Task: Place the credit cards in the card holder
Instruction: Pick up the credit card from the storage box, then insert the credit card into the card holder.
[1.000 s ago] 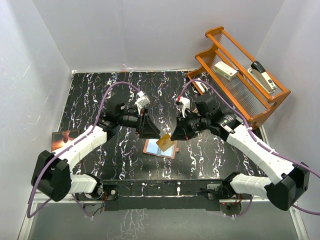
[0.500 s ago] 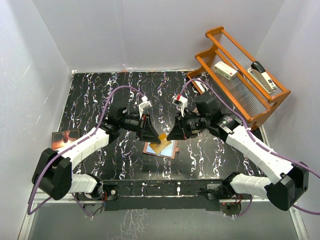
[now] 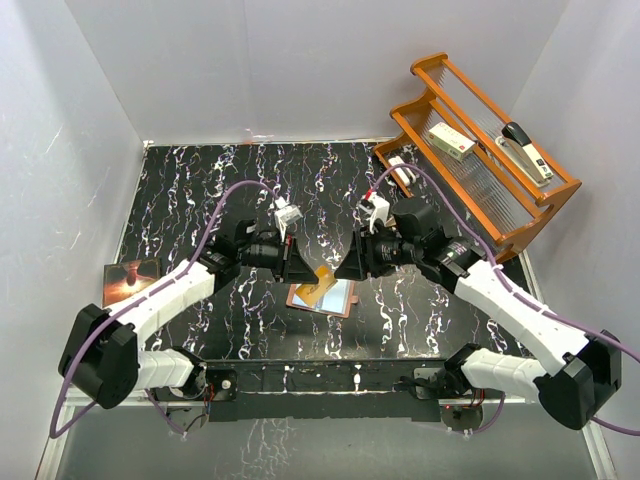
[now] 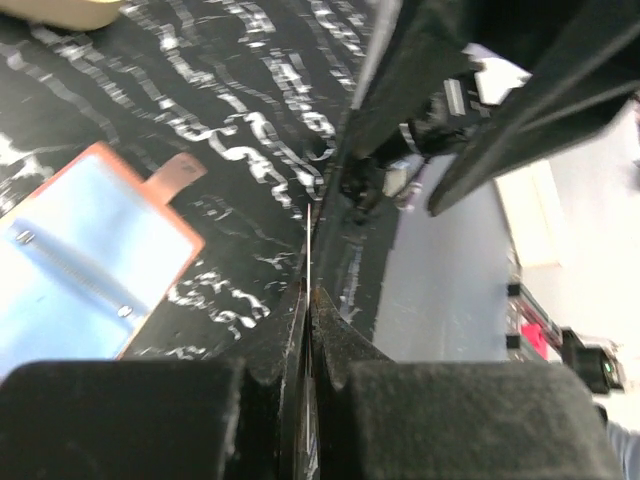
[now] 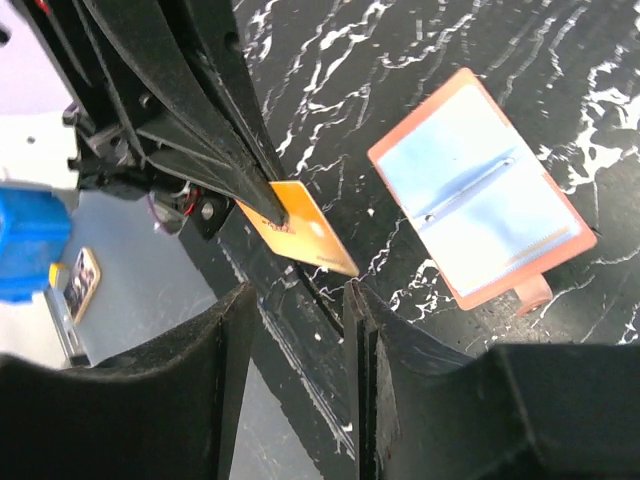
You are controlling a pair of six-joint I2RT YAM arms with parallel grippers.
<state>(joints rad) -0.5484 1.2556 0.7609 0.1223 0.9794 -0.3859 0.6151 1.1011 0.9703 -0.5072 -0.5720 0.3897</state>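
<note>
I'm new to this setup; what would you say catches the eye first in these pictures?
At mid-table the left end effector pinches an orange-gold card by a corner, while the right end effector faces it, open, just short of the card. Beneath them lies the card holder, spread open, pale blue inside up. At the back right, an orange wooden rack holds a stapler.

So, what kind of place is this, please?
Probably a robot test booth in a lab: plain white walls enclose a black marbled table, two robot arms are bolted at its near edge, and a wooden rack holds a stapler.
</note>
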